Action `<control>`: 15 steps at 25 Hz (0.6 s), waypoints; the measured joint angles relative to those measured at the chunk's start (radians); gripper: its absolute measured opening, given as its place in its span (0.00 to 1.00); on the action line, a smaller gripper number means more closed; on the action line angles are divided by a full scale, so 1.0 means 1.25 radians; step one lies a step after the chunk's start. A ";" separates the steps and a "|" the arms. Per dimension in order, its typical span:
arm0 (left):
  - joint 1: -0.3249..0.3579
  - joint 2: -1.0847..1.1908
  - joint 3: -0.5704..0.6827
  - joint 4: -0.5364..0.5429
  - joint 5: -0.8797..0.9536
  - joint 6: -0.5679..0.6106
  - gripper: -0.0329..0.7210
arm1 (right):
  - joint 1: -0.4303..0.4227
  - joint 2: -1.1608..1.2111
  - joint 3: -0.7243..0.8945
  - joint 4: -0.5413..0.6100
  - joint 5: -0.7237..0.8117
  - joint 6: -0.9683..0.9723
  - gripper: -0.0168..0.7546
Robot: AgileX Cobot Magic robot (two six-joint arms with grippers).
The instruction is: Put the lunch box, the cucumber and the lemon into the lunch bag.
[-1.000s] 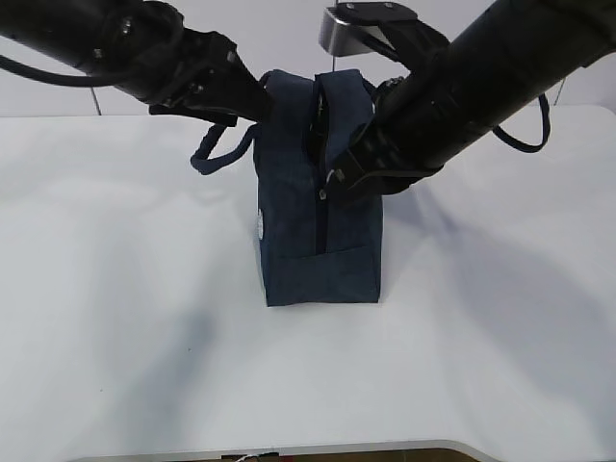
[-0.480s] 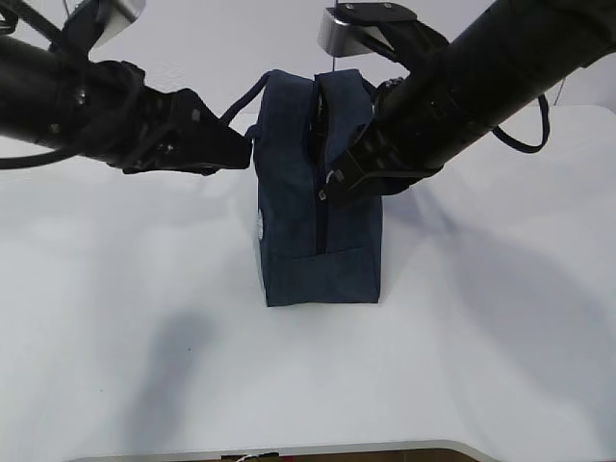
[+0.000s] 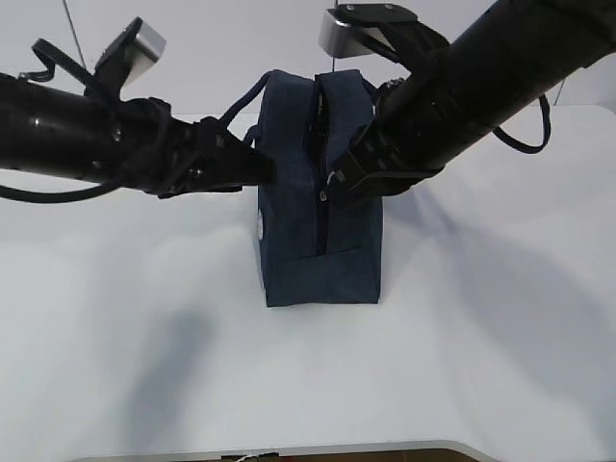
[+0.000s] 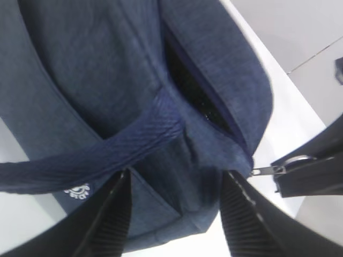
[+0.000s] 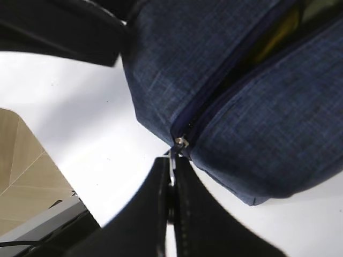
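Note:
The navy lunch bag (image 3: 318,260) stands upright mid-table. Its zipper is shut along the lower part and gapes higher up. My right gripper (image 3: 335,181) is shut on the silver zipper pull (image 5: 171,155) at the bag's front seam; it also shows in the right wrist view (image 5: 171,161). Something yellow, the lemon (image 5: 277,29), shows through the open slit. My left gripper (image 3: 265,171) is open against the bag's left side, its fingers (image 4: 115,214) spread wide below the bag's handle (image 4: 80,160). The lunch box and the cucumber are hidden.
The white table (image 3: 115,318) runs around the bag on every side. Its edge and the tan floor (image 5: 27,160) show in the right wrist view. Both black arms cross above the table's rear half.
My left arm has dropped from the bag's upper left, swung out left, then come back against the bag's left side. The right gripper and the bag have not moved.

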 joint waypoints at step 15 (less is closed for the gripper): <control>0.000 0.037 0.000 -0.093 0.072 0.123 0.26 | 0.000 0.000 0.000 -0.002 0.002 -0.001 0.03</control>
